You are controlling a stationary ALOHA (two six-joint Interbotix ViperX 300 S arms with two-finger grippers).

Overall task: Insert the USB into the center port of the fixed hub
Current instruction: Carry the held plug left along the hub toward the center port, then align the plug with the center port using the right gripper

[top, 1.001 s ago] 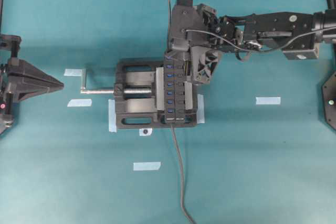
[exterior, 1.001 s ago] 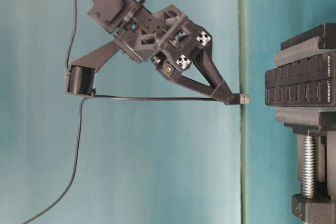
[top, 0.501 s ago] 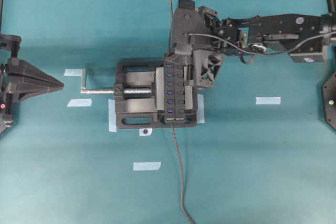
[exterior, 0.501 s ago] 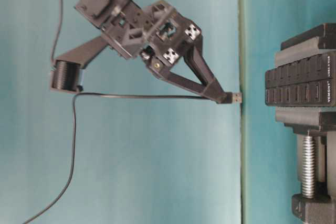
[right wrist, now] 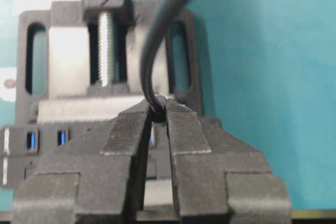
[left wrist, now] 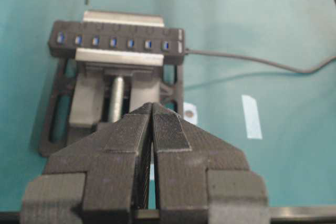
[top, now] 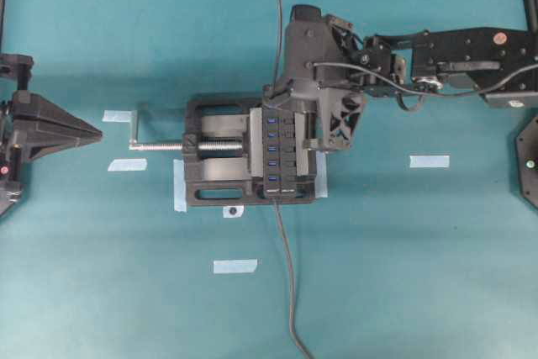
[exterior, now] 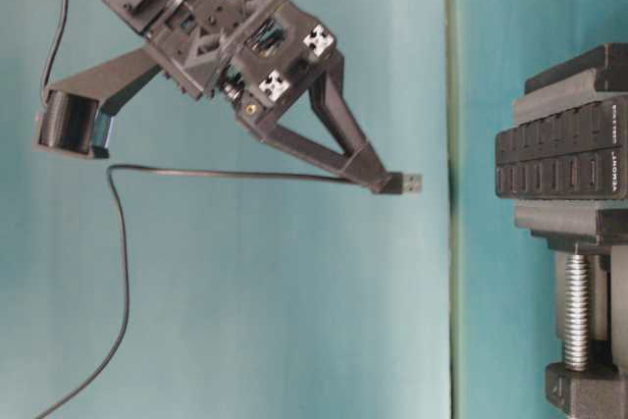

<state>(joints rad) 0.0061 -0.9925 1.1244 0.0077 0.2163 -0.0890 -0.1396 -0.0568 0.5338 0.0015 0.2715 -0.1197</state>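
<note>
1. Pulling back, the right gripper (exterior: 378, 181) has drawn the USB (exterior: 405, 183) farther from the fixed hub (exterior: 561, 158) than a second ago, so insertion is not yet begun.
2. Its jaws are clamped on the plug's cable end; the left gripper (left wrist: 153, 129) sits with jaws together, idle.
3. Open room lies between plug and hub; the center port (top: 271, 139) seems unobstructed.

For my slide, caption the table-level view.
Right fingers hold the USB level, apart from the fixed hub.

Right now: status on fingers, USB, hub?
Right gripper shut on USB; left gripper shut, empty. USB clear of fixed hub, not inserted. Nothing between them.
</note>
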